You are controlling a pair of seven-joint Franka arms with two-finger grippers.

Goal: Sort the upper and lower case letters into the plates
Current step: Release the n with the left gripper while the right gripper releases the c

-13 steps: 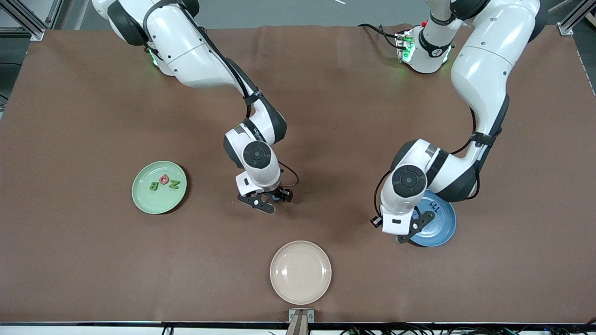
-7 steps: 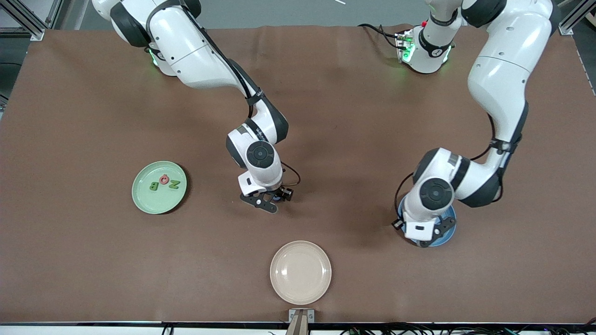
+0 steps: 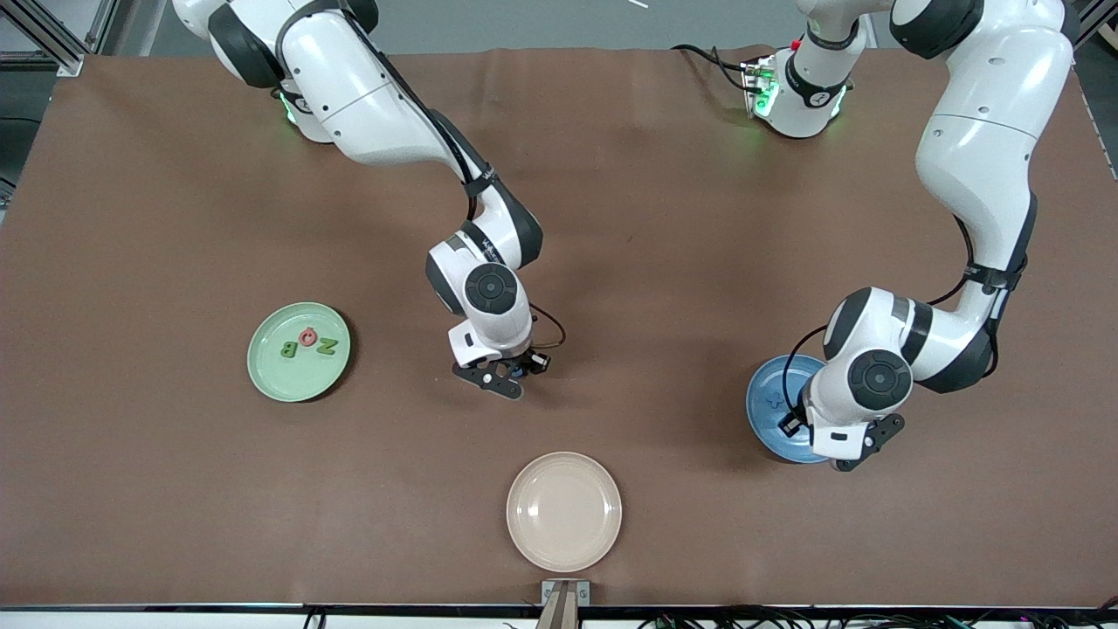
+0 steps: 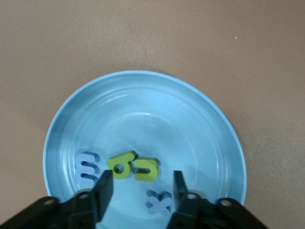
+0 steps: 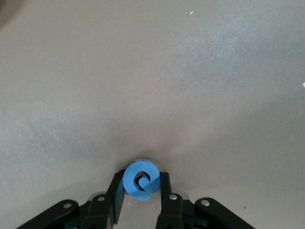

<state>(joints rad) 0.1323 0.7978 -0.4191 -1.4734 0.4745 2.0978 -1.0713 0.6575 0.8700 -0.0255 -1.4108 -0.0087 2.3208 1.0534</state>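
The right gripper [image 5: 141,190] jaws pinch the blue ring letter [image 5: 141,179] on the tabletop [image 3: 664,262], the pale green plate [image 3: 266,377] lying toward the right arm's end, while the left gripper [image 4: 142,187] hangs half-open and empty over the blue plate [image 4: 143,95].

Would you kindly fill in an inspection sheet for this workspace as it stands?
Surface: brown table, flat.
Job's things: pale green plate holds B, N and red ring; blue plate holds m, g, n, x; blue ring between plates.
Clutter: cream plate, bare.
Grippers: right gripper shut on blue ring at the table; left gripper open over blue plate.
Cables: black leads by left arm's base.
Surroundings: metal frame at corners.
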